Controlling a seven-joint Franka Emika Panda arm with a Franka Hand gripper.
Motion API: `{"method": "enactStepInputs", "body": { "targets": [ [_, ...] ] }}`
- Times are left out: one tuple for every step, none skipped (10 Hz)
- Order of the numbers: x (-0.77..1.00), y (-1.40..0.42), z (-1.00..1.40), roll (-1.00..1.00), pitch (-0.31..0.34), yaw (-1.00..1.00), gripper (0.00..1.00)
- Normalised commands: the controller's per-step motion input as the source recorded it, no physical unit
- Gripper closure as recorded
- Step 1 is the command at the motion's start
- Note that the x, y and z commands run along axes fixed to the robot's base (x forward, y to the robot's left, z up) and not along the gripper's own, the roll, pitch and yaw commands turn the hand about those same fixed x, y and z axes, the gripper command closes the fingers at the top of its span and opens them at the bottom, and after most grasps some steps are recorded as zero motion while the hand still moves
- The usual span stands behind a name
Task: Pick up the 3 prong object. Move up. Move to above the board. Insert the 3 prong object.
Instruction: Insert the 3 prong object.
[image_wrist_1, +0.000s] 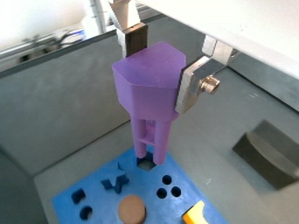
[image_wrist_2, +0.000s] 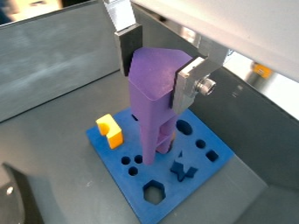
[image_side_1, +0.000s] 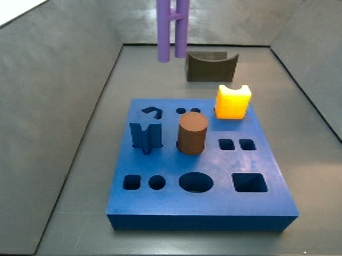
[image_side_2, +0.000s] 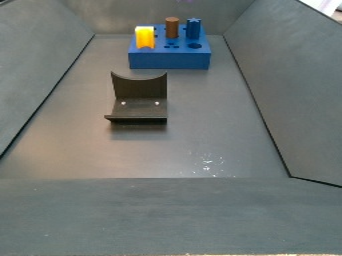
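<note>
My gripper (image_wrist_1: 163, 66) is shut on the top of the 3 prong object (image_wrist_1: 146, 87), a tall purple piece, and shows the same in both wrist views (image_wrist_2: 160, 68). The piece (image_wrist_2: 156, 96) hangs upright with its thin prongs pointing down over the bright-blue board (image_wrist_1: 82, 188). In a side view the prongs (image_side_1: 171, 30) hang in the air at the top edge, well above the board (image_side_1: 201, 205), and the gripper is out of frame. In a side view the board (image_side_2: 170, 60) stands at the far end and the purple piece is out of view.
On the board stand a yellow block (image_side_1: 234, 100), a brown cylinder (image_side_1: 191, 133) and a dark blue notched block (image_side_1: 144, 135). The dark fixture (image_side_1: 211, 65) stands on the grey floor beyond the board, also seen in a side view (image_side_2: 138, 98). Grey walls enclose the floor.
</note>
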Motion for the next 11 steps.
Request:
{"method": "enactStepInputs", "body": {
  "targets": [
    [0.07, 0.0, -0.15, -0.02, -0.039, 0.78, 1.0],
    [0.07, 0.0, -0.17, -0.05, -0.05, 0.73, 1.0],
    [0.06, 0.0, -0.18, -0.03, -0.051, 0.72, 1.0],
    [0.06, 0.0, -0.19, -0.02, -0.054, 0.62, 1.0],
    [0.09, 0.0, -0.31, -0.01, -0.06, 0.61, 1.0],
    [0.11, 0.0, -0.32, 0.0, -0.041, 0.6, 1.0],
    [0.06, 0.0, -0.3, 0.0, -0.049, 0.5, 1.0],
    [0.07, 0.0, -0.26, 0.0, -0.034, 0.45, 1.0],
    [0.08, 0.01, -0.29, -0.01, -0.026, 0.38, 1.0],
    [0.1, 0.09, -0.26, -0.01, -0.007, 0.34, 1.0],
    [0.08, 0.08, -0.27, -0.02, -0.02, 0.37, 1.0]
  ]
}}
